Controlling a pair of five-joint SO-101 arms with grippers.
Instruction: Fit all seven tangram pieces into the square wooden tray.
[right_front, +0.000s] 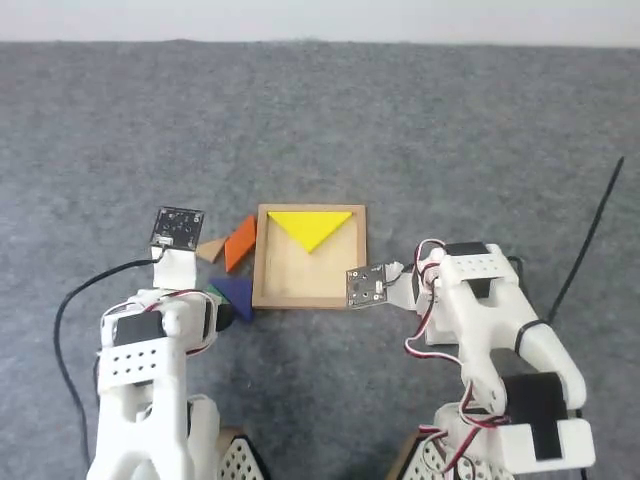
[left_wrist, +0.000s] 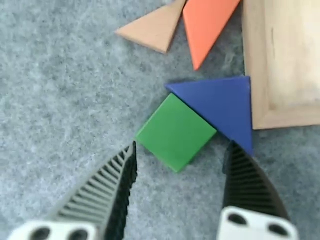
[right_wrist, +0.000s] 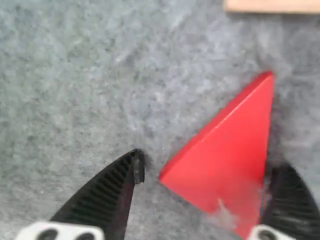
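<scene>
Left gripper (left_wrist: 182, 150) is hanging with its jaws apart over the green square (left_wrist: 175, 132), which is lying on the grey mat (right_front: 400, 120) left of the wooden tray (right_front: 262, 270) and touching the blue triangle (left_wrist: 222, 102). The orange piece (left_wrist: 207, 22) and the tan triangle (left_wrist: 152, 27) are lying just beyond, on the far side. Right gripper (right_wrist: 207, 165), also spread, is straddling the red triangle (right_wrist: 225, 175) on the mat just off the tray's near right corner, one finger (right_wrist: 290, 200) seemingly touching the piece and the other standing just clear. Inside the tray, the yellow triangle (right_front: 310, 228) is sitting with its long edge against the far wall. Both arms appear to be lining up a pick. On the left, the fingers (left_wrist: 117, 190) are facing the square's corners, so turning the wrist to meet its two free flat sides is looking wiser, sparing the blue neighbour a shove. Squeezing the red triangle across slanted edges is risking a sideways squirt; gripping low and lifting it over the rim before lowering it flat is looking safer
</scene>
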